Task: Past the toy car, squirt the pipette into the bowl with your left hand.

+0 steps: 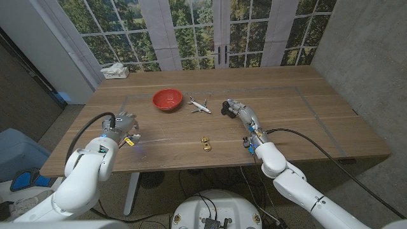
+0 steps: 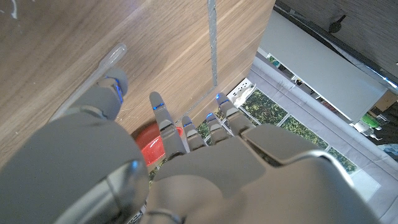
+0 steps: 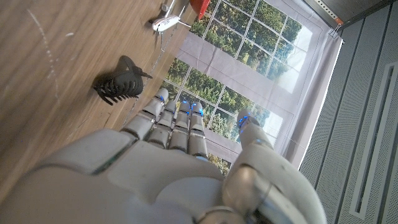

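The red bowl (image 1: 167, 99) stands at the table's far left of middle; in the left wrist view a slice of the bowl (image 2: 151, 148) peeks out from under my fingers. A small yellow toy car (image 1: 205, 144) sits near the front middle. The clear pipette (image 2: 99, 71) lies on the wood beside my left thumb; whether the thumb touches it I cannot tell. In the head view the pipette (image 1: 156, 140) is a faint streak just right of my left hand (image 1: 121, 127), whose fingers are apart and hold nothing. My right hand (image 1: 245, 114) is open at centre right.
A white toy airplane (image 1: 200, 105) lies right of the bowl. A black hair clip (image 1: 226, 108) sits just beyond my right fingertips, also seen as the clip (image 3: 121, 81) in the right wrist view. A tissue box (image 1: 115, 71) stands at the far left corner.
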